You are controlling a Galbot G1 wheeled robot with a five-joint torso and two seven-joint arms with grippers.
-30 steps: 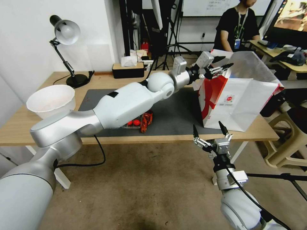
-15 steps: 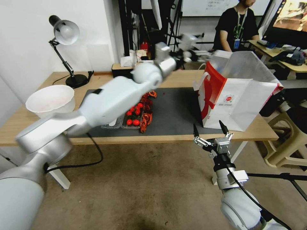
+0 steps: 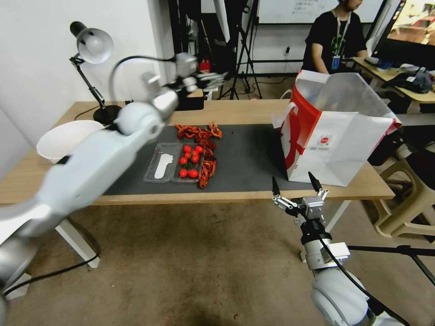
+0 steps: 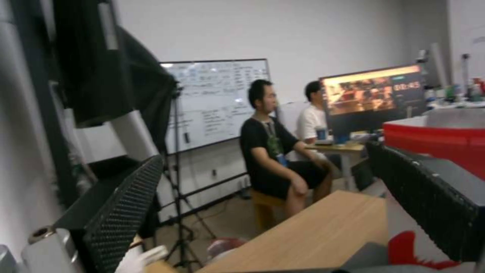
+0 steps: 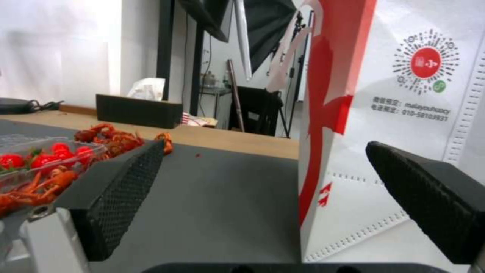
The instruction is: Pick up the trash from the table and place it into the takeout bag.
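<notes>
Head view: my left gripper [image 3: 206, 80] hangs empty over the table's [image 3: 253, 111] back edge, bag [image 3: 337, 136] on the mat's right end. Left wrist: fingers apart. Right wrist: right gripper [image 5: 263, 197] wide open, idle beside the bag. Next I'd guess: reach down for the crayfish shells [image 3: 199, 133].

I see a light-wood tabletop [image 3: 136, 113] under a dark grey mat [image 3: 247, 156]. On that mat, the takeout bag [image 3: 337, 136] is white-fronted with a red round logo, red sides and silvery lining; beside it lie red tomatoes [image 3: 189, 160] in a clear tray [image 3: 159, 168] and orange-red crayfish shells [image 3: 199, 133].
</notes>
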